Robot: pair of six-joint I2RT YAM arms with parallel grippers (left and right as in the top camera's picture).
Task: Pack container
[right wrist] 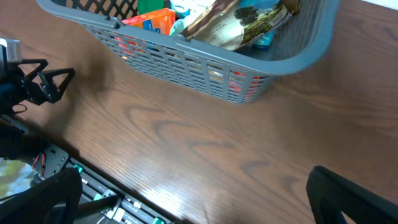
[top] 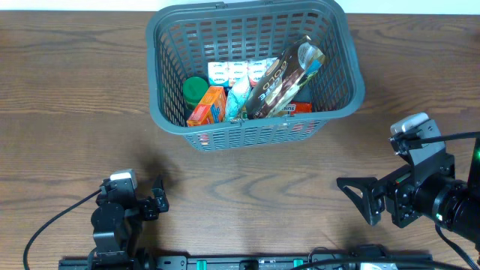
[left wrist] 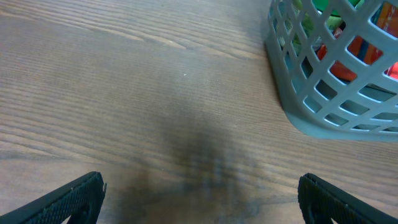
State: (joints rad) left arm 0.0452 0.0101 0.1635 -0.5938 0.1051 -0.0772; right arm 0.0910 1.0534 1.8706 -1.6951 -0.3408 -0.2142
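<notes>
The basket (top: 255, 133) stands upright on the far middle part of the table (top: 75, 112). It is grey with lattice walls, and there are groceries in it. A brown bag (top: 283, 79) lies slanted on top of the other items, with its upper end toward the far right corner. At the near left side there is an orange box (top: 208, 106), and just beside it a green lid (top: 195, 90). A row of white packs (top: 236, 73) is behind them.

The left gripper (left wrist: 200, 183) is low over the wood near the front left edge, well apart from the basket. Its fingers are spread wide with nothing between them. The right gripper (top: 358, 201) is at the near right side, also apart from the basket. Its fingers are wide apart too and hold nothing.
</notes>
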